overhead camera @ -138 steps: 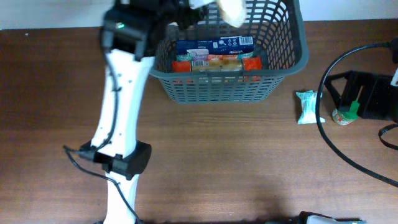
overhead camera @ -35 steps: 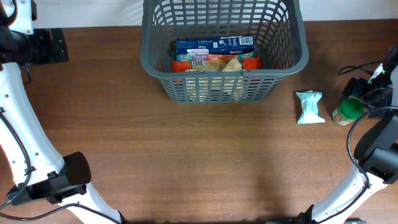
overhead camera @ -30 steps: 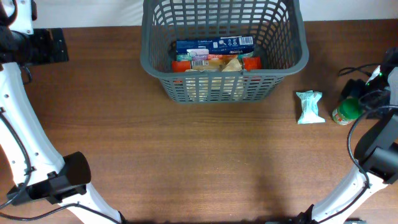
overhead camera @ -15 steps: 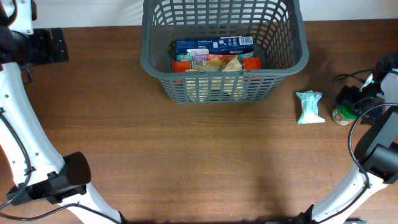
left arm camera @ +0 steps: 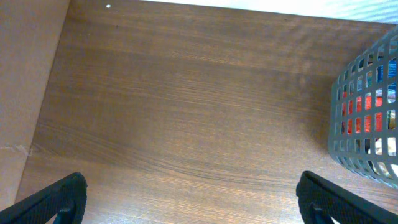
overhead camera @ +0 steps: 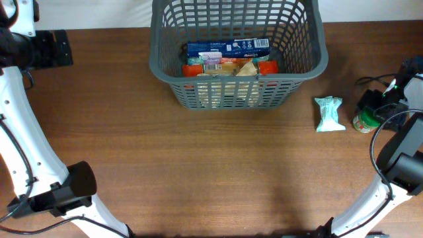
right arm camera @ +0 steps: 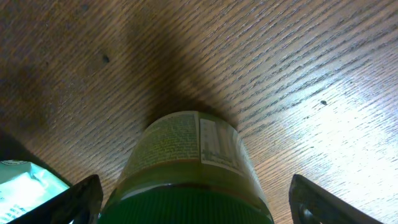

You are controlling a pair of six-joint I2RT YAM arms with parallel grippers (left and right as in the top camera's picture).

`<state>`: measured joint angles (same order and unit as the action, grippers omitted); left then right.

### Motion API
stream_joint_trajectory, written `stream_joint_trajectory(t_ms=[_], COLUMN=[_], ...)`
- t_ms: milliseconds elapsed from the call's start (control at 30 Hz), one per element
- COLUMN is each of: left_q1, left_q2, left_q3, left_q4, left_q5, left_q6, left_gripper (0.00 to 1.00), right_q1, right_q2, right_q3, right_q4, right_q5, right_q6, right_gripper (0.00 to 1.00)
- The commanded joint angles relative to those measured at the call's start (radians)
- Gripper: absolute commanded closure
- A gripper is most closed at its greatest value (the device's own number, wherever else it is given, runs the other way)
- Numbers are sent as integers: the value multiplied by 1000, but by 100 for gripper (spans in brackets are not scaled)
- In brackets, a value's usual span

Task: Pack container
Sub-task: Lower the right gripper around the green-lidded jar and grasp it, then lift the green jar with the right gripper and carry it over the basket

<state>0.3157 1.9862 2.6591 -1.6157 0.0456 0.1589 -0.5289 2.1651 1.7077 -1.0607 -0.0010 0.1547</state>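
The brown wooden worktop (overhead camera: 211, 172) carries the container (overhead camera: 238, 78) at the middle of its far edge, standing upright with its open top facing me. I judge this grey lattice basket to be stiff and fairly light, but bulky. If it had to be steadied or shifted, the thick rim is the place to pinch, because the mesh walls would flex and snag a fingertip. It looks settled enough to take drops without being held.

In the left wrist view, my left gripper (left arm camera: 193, 199) hangs over bare wood near the far left corner. Its jaws are spread wide and carry nothing.

A blue box (overhead camera: 228, 47) and red packets (overhead camera: 195, 68) lie in the bottom of the container.

Near the right edge, well apart from the container, lie a pale green packet (overhead camera: 329, 113) and, just beside it, a green-lidded jar (overhead camera: 365, 121).

My right gripper (right arm camera: 193, 199) sits low over that jar with its jaws spread, one either side and not pressing on it. The jar looks rigid, smooth and liable to roll, so I would close across its body.
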Motion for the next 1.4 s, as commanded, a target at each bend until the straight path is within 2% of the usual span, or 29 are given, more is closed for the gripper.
stream_joint_trajectory(t_ms=[0,200,433,833,1233,1367], left_q1=[3,3,3,3,3,3], left_q2=[-6,-6,-6,-6,-6,-6], left_q3=[-2,-2,-2,-2,-2,-2], left_q4=[-1,-1,-1,-1,-1,-1], left_q5=[11,11,11,11,11,11], left_q6=[-16,-16,-16,-16,-16,-16], left_gripper=[1,1,1,1,1,1], right_q1=[-2,-2,-2,-2,-2,-2], right_q2=[7,8,10,19,19,19], right_q3=[-10,-10,-10,-10,-10,-10], right_q4=[3,3,-1,-23,-35,-39], right_q5=[-6,-5,-3,13,13,13], right_q6=[12,12,20,45,45,45], right_gripper=[13,15,25,32,56,60])
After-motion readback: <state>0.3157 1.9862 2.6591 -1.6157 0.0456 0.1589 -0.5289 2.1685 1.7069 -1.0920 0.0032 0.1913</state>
